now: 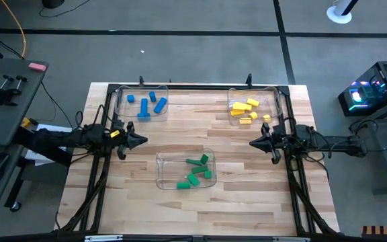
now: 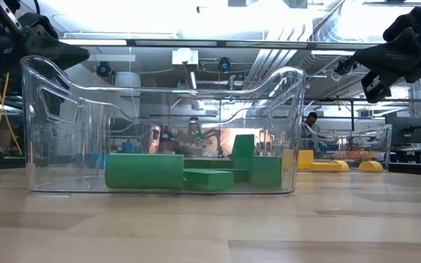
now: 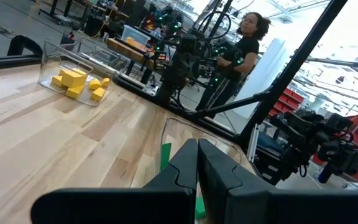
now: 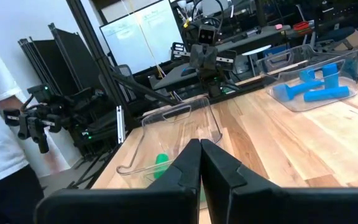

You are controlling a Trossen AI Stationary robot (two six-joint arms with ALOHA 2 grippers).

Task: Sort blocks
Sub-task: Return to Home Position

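High view shows left fingers (image 1: pixel 140 140) and right fingers (image 1: pixel 255 142) closed, empty and parked, apparently because blocks (image 1: pixel 197 171) lie sorted by colour.

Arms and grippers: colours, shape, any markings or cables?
Left arm and right arm are black, slim and jointed. The left gripper and right gripper taper to dark angular fingers. A yellow tag marks the left arm; black cables run along the right.

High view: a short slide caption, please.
Blue blocks, yellow blocks, green blocks sorted into separate trays; left gripper, right gripper shut at opposite sides.
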